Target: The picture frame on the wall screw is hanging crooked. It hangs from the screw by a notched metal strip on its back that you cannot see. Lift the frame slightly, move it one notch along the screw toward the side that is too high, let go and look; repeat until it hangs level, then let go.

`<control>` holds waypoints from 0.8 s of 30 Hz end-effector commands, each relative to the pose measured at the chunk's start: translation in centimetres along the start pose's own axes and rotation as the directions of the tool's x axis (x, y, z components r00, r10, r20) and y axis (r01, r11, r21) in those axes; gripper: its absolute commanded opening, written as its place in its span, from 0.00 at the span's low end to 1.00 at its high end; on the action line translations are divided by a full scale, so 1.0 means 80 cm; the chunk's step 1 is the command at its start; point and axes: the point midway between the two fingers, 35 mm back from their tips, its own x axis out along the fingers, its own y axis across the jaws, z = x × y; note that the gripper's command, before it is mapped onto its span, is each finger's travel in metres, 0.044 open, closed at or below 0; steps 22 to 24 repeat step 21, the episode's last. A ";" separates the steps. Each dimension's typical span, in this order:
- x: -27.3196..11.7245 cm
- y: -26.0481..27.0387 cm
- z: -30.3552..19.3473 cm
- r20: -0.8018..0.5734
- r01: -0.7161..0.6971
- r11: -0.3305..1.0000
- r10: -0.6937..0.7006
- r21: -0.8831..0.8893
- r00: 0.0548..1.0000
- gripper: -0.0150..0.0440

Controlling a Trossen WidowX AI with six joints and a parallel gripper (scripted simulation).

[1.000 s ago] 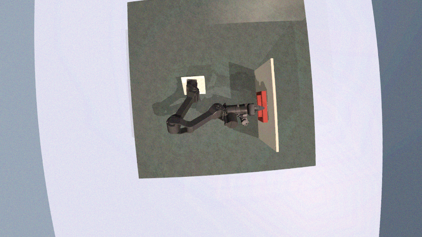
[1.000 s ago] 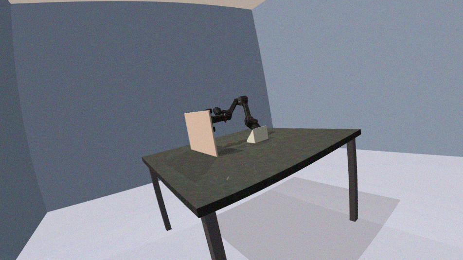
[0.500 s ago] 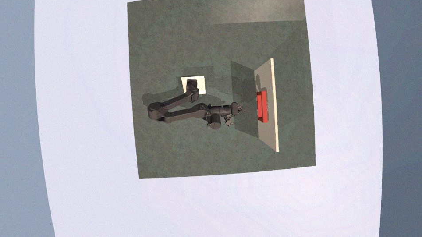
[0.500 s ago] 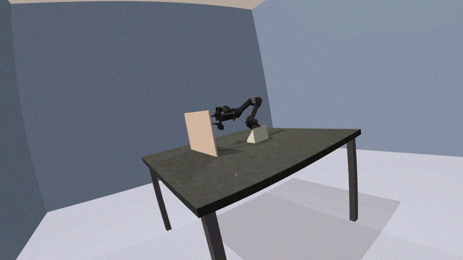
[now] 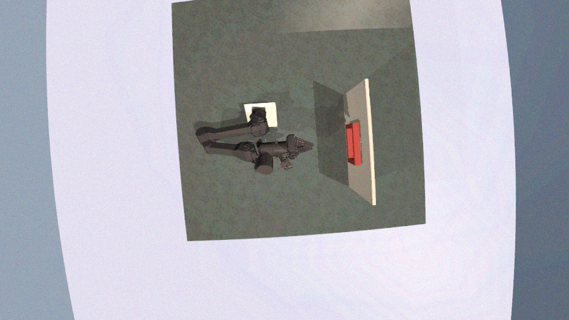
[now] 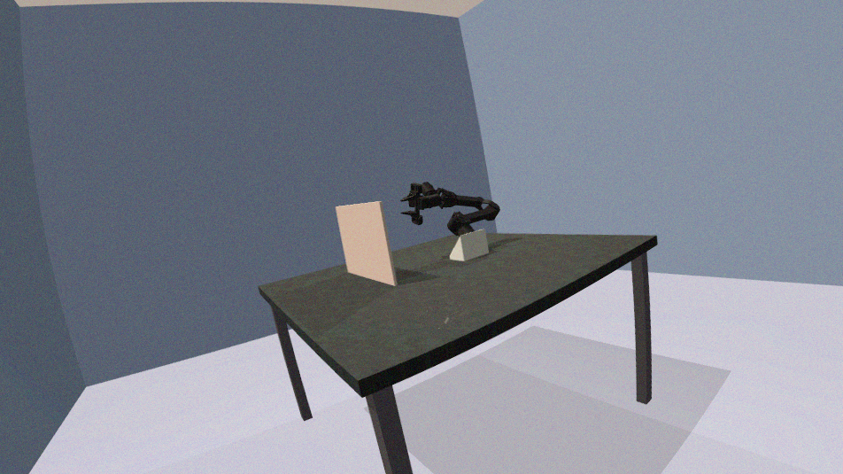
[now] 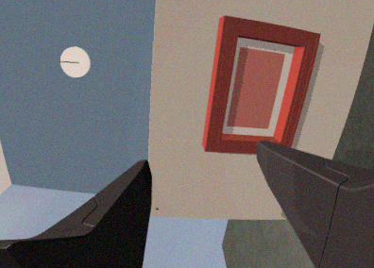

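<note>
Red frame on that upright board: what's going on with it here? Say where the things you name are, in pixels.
Nothing is handling the red frame [image 5: 358, 143] [image 7: 215, 86] right now. It hangs on the upright board [image 5: 369, 143] [image 6: 366, 241] [image 7: 184, 185], while the arm's gripper [image 5: 312, 145] [image 6: 403, 205] [image 7: 203, 159] stands back from it, jaws open and holding nothing. Whether the frame hangs level is hard to tell from these angles.

My arm and the upright panel on the dark table, seen from outside.
Near the middle, I see my black arm [image 6: 482, 210] rising from a pale wedge-shaped block [image 6: 474, 245] and folding back leftward, my gripper [image 6: 406, 206] aimed left with its fingers apart, above the table and clear of the panel. Left of it, a thin peach panel [image 6: 366, 243] stands upright, its blank face toward me. The dark table [image 6: 498, 282] spreads across the center and lower part on dark legs [image 6: 641, 331], over a pale floor [image 6: 765, 344], with blue walls [image 6: 267, 120] behind.
</note>
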 end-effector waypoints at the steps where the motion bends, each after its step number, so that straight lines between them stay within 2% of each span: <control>1: -0.013 -0.003 -0.003 -0.003 0.010 1.000 -0.010 -0.015 1.000 0.69; 24: -0.013 -0.003 -0.003 -0.003 0.010 1.000 -0.010 -0.015 1.000 0.69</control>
